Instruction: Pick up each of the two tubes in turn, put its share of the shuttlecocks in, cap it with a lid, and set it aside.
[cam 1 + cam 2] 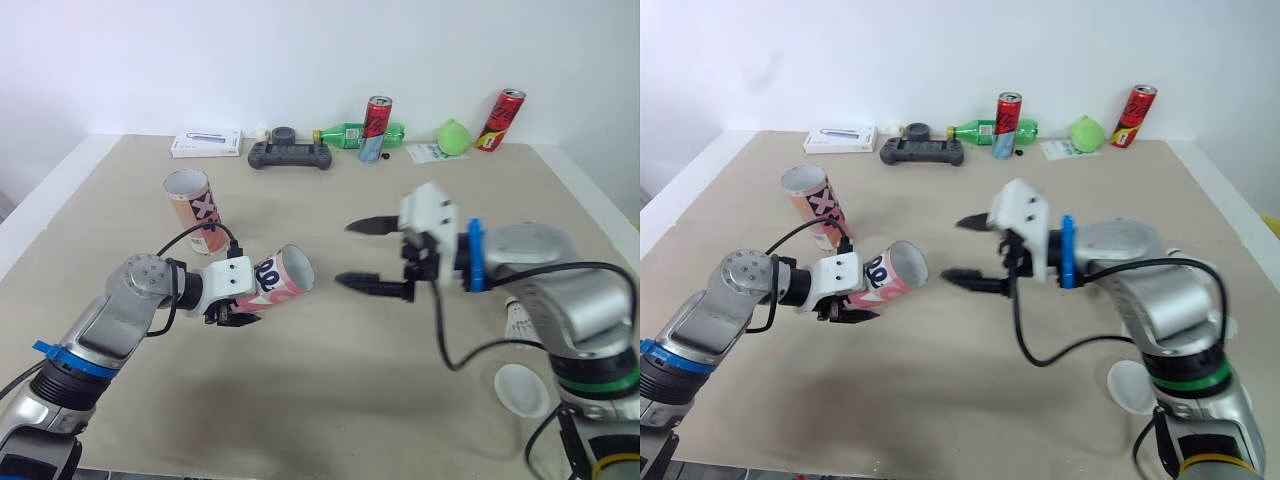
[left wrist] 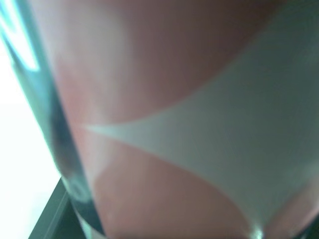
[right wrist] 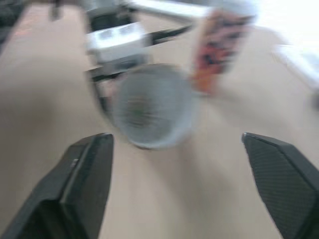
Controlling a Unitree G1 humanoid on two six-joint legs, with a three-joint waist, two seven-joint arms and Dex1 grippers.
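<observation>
Left eye view: left claw pinches the tube near its base. The tube is tilted clear of the counter, mouth turned toward the right claw. Right claw is spread wide, empty, level with that mouth, near but apart. Second tube stands upright behind the left arm. Shuttlecock and lid lie beside the right arm.

Judgement: filling step, first tube. Your next move: send the right claw to the shuttlecock, grip it, feed it cork-first into the mouth.

Right wrist view looks straight into the mouth, too blurred to tell the fill; the eye views catch the rim side-on. Left wrist view gives the tube wall, close.
</observation>
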